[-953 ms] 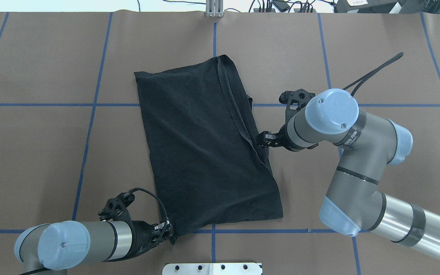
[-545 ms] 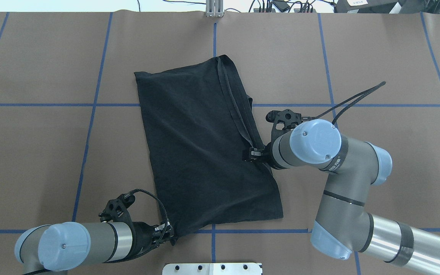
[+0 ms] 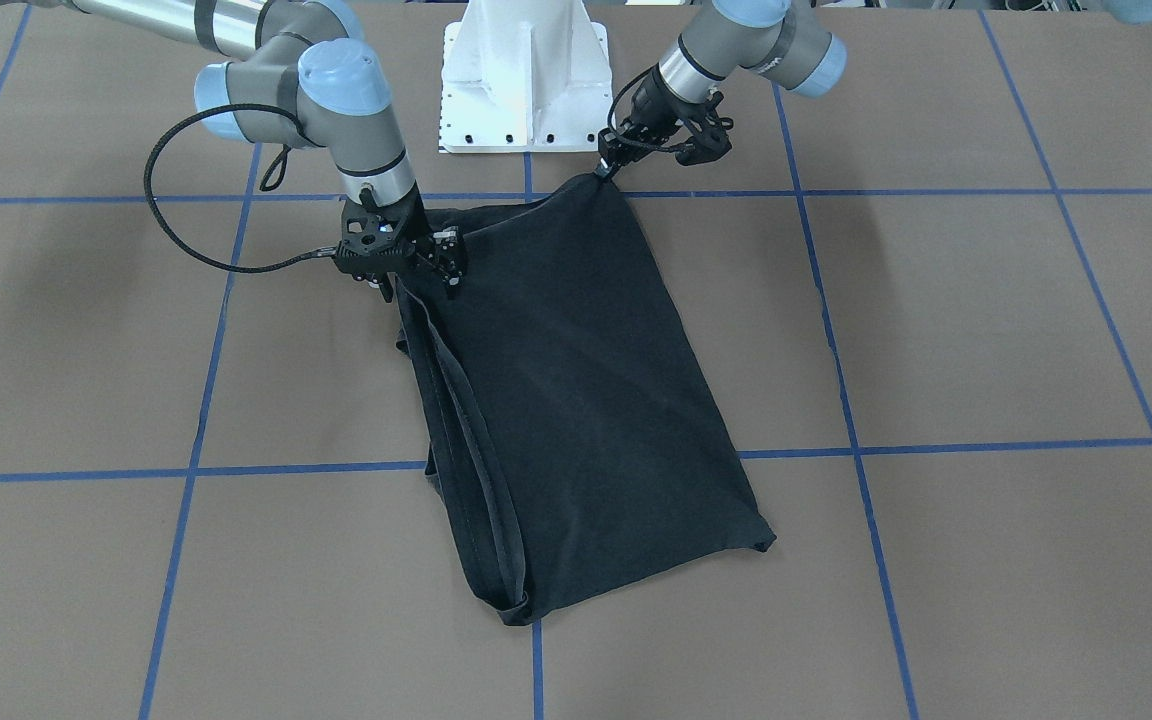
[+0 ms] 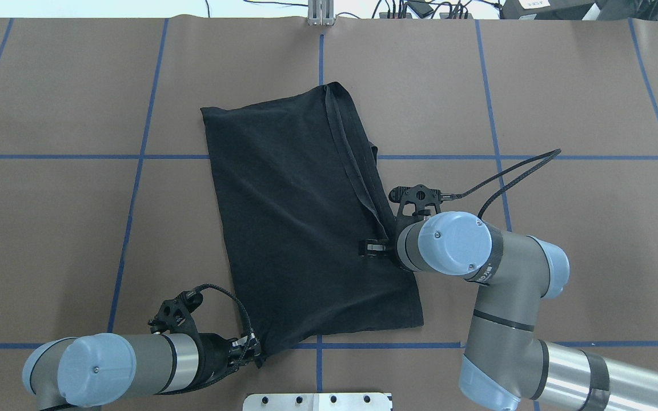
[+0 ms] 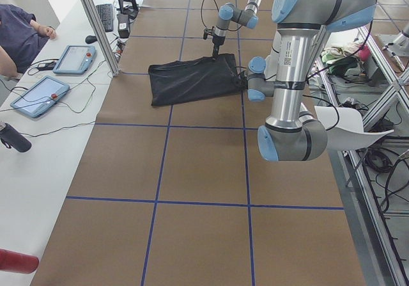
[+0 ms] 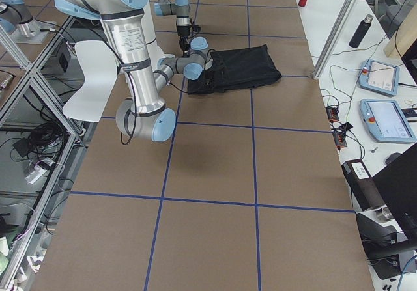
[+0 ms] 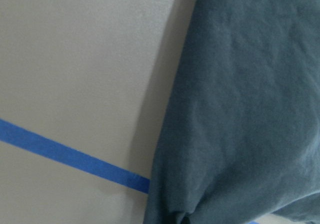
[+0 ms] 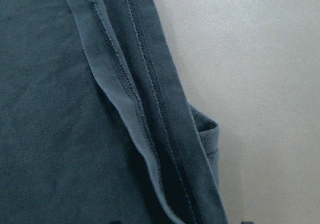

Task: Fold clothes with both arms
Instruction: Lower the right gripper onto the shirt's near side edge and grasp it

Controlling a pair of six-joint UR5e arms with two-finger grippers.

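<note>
Fabric takes up much of both wrist views, so we lean on the fixed cameras for the layout. The black T-shirt (image 4: 306, 228) lies folded into a long slab on the brown desk (image 4: 534, 85). Its near end is just in front of the white pedestal (image 3: 526, 90), and its length slants away from it.

From the front-facing camera we see the left gripper (image 3: 604, 172) at the shirt corner closest to the pedestal. Its jaws are pinched tight on that corner, which is drawn to a point. Overhead, the same jaws are mostly lost behind the wrist.

The right gripper (image 3: 421, 278) sits on the shirt's hemmed long edge, a little farther from the pedestal than the left one. Overhead only a tip of it pokes out from under its wrist. The front-facing view shows the jaws spread apart astride the edge, holding nothing. Its wrist camera adds what no other view resolves: layered hems with double rows of stitching.

Lettering on a black band around the right arm (image 4: 492, 264) is too small for us to read. So is the label on the silver tube of the left arm (image 5: 291, 55) in the left side view.
</note>
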